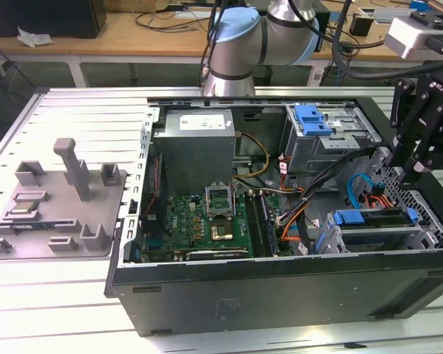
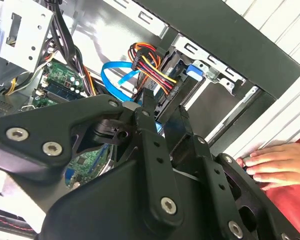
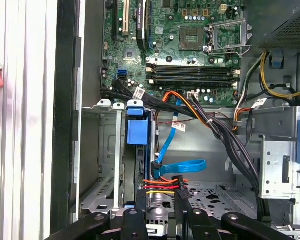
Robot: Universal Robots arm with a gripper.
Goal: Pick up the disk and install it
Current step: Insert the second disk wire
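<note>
The disk (image 1: 360,218) stands on edge inside the drive cage (image 1: 428,221) at the front corner of the open computer case, on the exterior view's right. Its blue carrier tab (image 3: 137,131) faces up, and the tab (image 2: 195,70) also appears in the second wrist view. My gripper (image 1: 412,177) hovers just above the cabled end of the disk. In both wrist views the black fingers (image 3: 135,220) stand apart on either side of that end, with the gripper (image 2: 166,112) open and holding nothing.
A thin blue cable (image 3: 182,165) and red-yellow wires (image 3: 162,182) lie right under the fingers. The motherboard (image 1: 207,221), power supply (image 1: 196,140) and an upper bay with a blue bracket (image 1: 314,122) fill the case. A grey fixture plate (image 1: 59,199) lies at the exterior view's left. A person's hand (image 2: 270,165) rests outside the case wall.
</note>
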